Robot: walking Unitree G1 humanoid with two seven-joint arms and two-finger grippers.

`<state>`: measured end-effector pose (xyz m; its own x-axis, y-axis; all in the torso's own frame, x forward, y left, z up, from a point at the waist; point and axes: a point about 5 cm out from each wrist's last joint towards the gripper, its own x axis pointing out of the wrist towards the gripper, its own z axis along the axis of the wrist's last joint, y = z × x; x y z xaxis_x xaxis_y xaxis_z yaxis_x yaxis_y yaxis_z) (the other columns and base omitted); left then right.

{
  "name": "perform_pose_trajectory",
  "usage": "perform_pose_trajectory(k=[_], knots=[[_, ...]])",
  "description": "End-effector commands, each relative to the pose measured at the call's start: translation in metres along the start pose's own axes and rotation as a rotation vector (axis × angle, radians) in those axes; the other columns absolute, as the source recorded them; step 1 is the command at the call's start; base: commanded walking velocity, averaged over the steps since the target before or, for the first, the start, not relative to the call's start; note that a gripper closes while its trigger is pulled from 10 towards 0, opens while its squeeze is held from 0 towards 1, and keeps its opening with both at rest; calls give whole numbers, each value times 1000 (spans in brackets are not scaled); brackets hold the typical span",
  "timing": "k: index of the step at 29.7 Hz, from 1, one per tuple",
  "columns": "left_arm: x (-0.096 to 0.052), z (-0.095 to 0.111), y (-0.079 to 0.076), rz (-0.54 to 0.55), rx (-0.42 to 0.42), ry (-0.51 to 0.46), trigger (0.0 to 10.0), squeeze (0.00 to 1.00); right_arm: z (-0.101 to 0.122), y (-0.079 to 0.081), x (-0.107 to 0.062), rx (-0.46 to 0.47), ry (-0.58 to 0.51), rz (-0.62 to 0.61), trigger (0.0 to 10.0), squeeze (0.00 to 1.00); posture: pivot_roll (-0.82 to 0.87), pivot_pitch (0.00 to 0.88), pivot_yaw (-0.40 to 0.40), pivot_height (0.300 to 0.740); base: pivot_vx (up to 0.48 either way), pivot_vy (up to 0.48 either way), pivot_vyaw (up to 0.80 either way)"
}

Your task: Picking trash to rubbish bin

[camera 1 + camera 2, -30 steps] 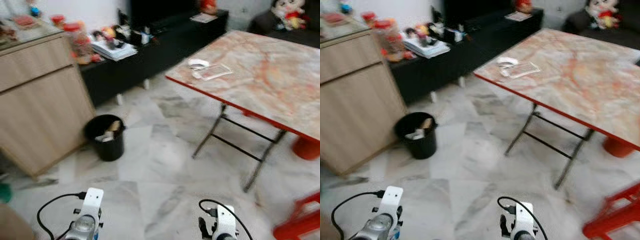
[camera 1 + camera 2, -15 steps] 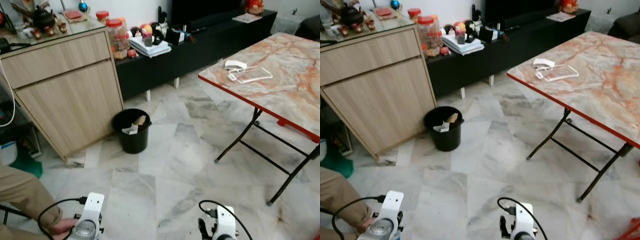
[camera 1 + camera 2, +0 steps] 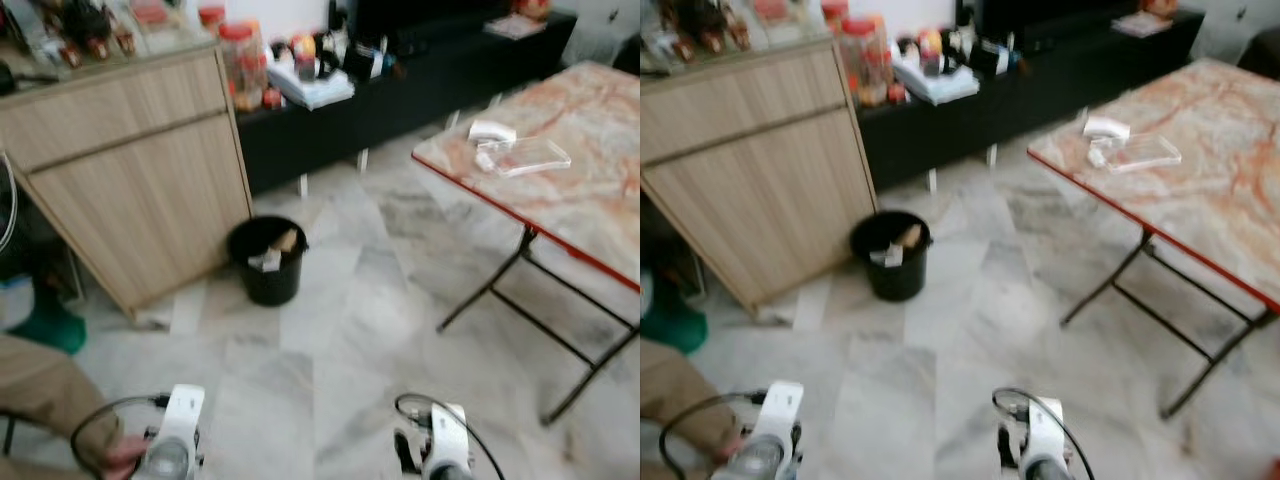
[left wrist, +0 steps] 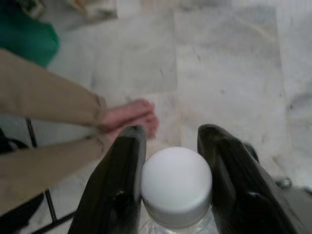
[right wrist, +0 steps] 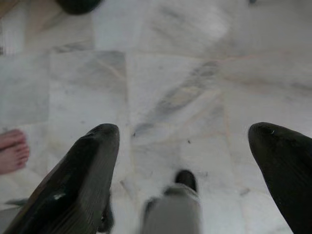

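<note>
Bottle (image 4: 176, 187) clamped in left gripper (image 4: 170, 141); bin (image 3: 265, 259) ahead.

We see our right gripper (image 5: 183, 146) with fingers (image 5: 78, 175) spread wide over the pale marble floor (image 5: 170, 73); a person's bare foot (image 5: 12, 156) shows at nine o'clock.

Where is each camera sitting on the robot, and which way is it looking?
Left eye view: on the head, looking forward and down at the black bin, wooden cabinet and marble table; both silver arms show at the bottom.
Right eye view: beside it, same scene.
Left wrist view: on the left wrist, looking along the left claw shut on a white-capped bottle, floor and a person's feet beyond.
Right wrist view: looking along the open right claw at the floor.
Both wrist views share the marble floor.
</note>
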<state>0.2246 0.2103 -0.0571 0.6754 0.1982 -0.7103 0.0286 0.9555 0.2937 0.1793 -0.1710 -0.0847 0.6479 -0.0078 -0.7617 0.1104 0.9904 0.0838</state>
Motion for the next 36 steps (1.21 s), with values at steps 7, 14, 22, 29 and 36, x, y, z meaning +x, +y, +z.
perform_pose_trajectory(k=[7,14,22,29,36], knots=[[-1,-5,0,2,3,18,10000,0,-1,0,0,-9,9,-2,10000,0,-95,69,5,740,283,0,0],[-1,-5,0,5,4,19,10000,0,-1,0,0,-17,6,-9,10000,0,-92,72,7,740,285,0,483],[-2,-11,2,16,25,49,10000,0,-2,-1,0,-12,8,-13,10000,0,-97,73,12,740,307,0,0],[-2,-14,3,16,28,58,10000,0,-4,0,-1,-7,18,-15,10000,0,-95,64,16,740,309,0,507],[-2,-16,4,21,37,73,10000,0,-4,1,-1,-4,15,-13,10000,0,-101,54,23,740,307,0,0]])
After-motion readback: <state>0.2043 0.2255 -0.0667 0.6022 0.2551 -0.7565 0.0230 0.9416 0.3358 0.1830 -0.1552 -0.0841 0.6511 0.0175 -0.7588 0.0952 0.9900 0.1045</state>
